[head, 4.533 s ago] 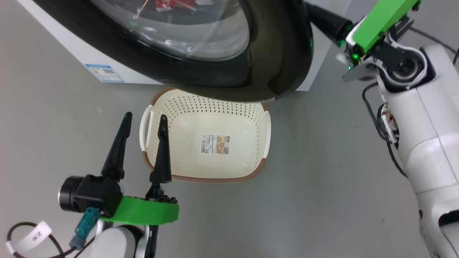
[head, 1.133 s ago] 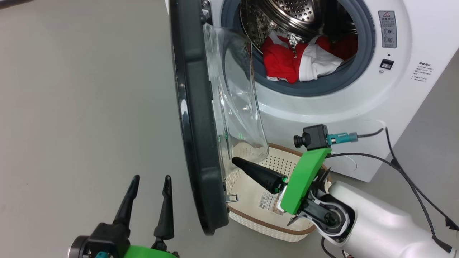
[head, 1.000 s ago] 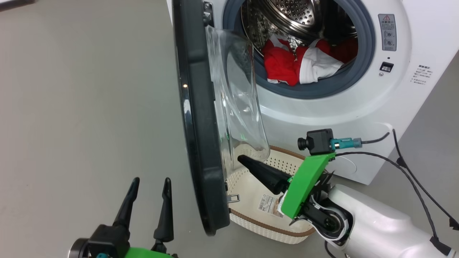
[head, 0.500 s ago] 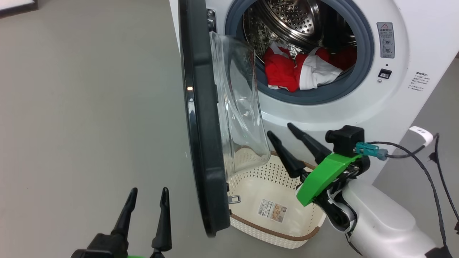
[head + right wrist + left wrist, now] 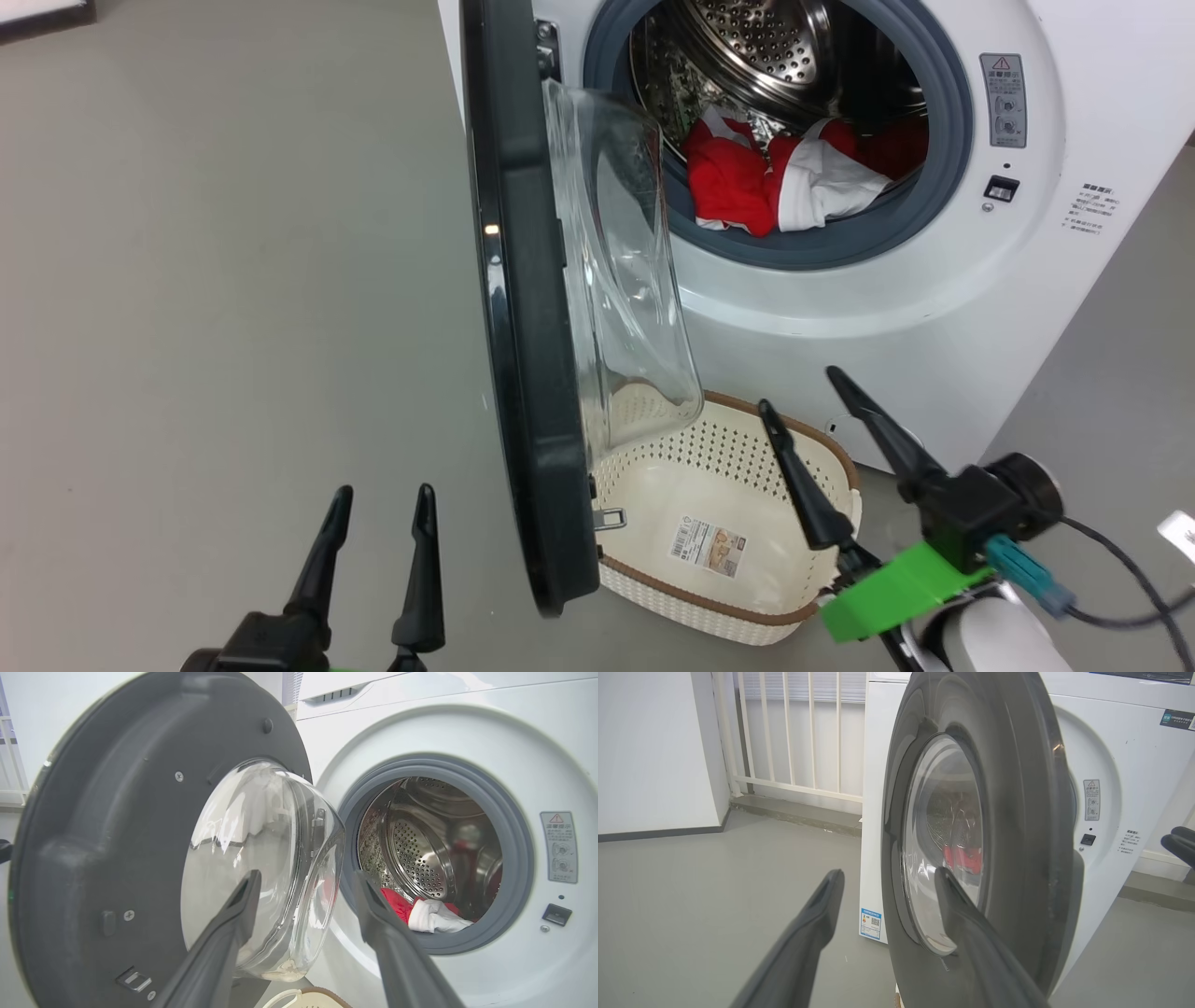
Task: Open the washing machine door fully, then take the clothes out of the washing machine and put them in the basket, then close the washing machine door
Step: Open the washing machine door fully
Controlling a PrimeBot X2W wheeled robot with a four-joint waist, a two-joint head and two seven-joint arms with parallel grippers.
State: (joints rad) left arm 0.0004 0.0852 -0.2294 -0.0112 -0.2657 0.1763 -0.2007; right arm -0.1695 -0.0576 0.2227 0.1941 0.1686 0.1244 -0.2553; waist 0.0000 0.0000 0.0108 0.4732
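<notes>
The washing machine door (image 5: 523,327) stands swung out about square to the white washing machine (image 5: 934,308), edge-on in the head view, its glass bowl (image 5: 625,280) facing the drum. Red and white clothes (image 5: 775,182) lie in the steel drum (image 5: 420,854). The cream basket (image 5: 709,602) sits on the floor under the door, with nothing in it but its label. My right gripper (image 5: 798,387) is open over the basket's right rim, fingers pointing at the machine, touching nothing. My left gripper (image 5: 385,490) is open left of the door, outside it. Both wrist views show the door (image 5: 1017,812) (image 5: 117,835) close ahead.
Grey floor stretches wide to the left of the door. A white railing (image 5: 784,728) and a wall stand behind the machine's left side. A dark cable (image 5: 1120,597) trails from my right wrist at the lower right.
My right gripper has drawn back from the door's inner side, swung right and down, and now points up at the machine. The door has been swung out; the left gripper has moved too.
</notes>
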